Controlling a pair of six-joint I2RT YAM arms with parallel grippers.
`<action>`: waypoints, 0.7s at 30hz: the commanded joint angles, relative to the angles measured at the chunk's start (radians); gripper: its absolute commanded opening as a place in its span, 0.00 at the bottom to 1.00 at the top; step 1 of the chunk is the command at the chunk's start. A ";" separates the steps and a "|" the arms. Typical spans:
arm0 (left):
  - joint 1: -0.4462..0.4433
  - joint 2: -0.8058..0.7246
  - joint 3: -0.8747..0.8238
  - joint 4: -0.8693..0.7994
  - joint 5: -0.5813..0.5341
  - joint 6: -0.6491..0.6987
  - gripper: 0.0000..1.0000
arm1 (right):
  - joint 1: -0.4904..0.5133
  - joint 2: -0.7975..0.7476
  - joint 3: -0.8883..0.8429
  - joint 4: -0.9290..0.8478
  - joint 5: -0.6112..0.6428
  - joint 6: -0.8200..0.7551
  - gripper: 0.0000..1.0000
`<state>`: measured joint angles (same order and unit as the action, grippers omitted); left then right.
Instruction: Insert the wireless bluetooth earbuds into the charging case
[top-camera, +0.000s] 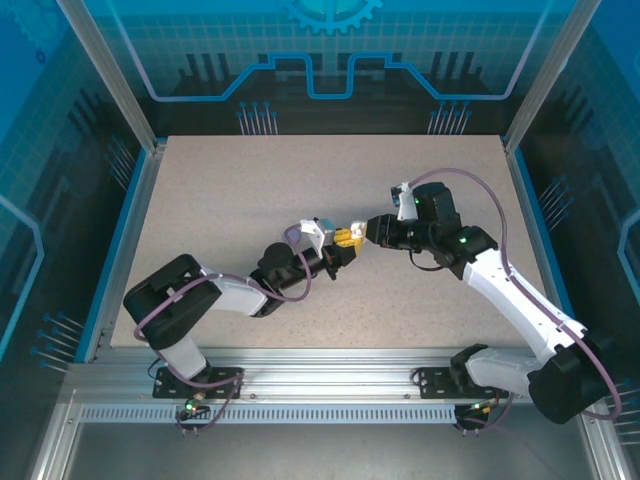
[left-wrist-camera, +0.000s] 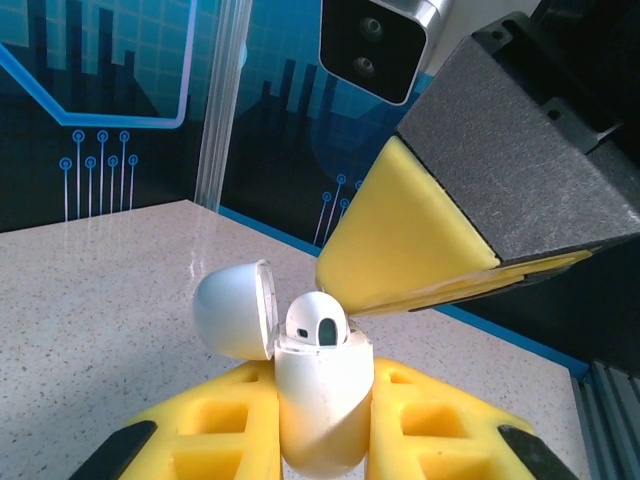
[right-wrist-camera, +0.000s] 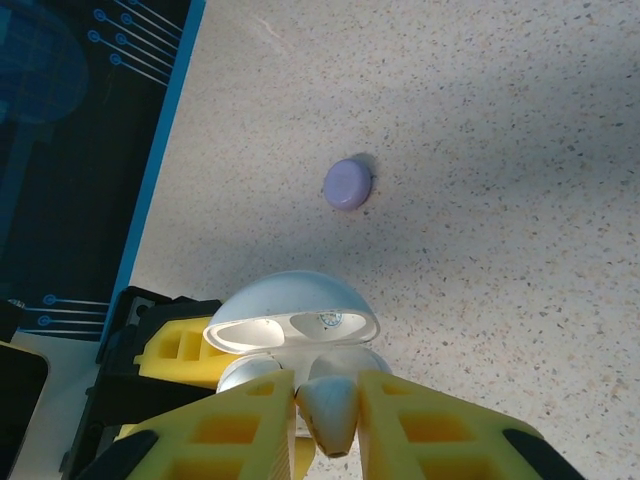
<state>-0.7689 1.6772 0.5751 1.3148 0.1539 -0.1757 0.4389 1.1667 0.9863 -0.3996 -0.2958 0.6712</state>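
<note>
1. Top view: a speckled beige table is enclosed by blue walls. Both arms are stretched inward, with the left gripper and right gripper tip to tip mid-table. What is held there is too small to be made out.
2. Left wrist view: the white charging case is clamped upright in the left jaws, with its lid open. A white earbud is seated in it, just at the right fingertips, which are nearly together.
3. Right wrist view: the earbud's end is closely flanked by the right jaws; whether it is pinched cannot be told. A small pale purple round piece is seen on the table beyond, its kind unclear.
</note>
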 joint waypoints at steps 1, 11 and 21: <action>-0.004 -0.040 0.019 0.085 0.028 0.030 0.20 | -0.012 -0.009 0.002 -0.008 -0.052 -0.016 0.23; -0.004 -0.040 0.026 0.085 0.032 0.038 0.20 | -0.028 -0.015 0.002 0.005 -0.091 -0.031 0.24; -0.004 -0.042 0.032 0.085 0.042 0.039 0.20 | -0.034 -0.007 -0.001 -0.001 -0.098 -0.033 0.24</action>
<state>-0.7689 1.6741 0.5755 1.3224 0.1589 -0.1555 0.4156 1.1641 0.9863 -0.3935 -0.3576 0.6529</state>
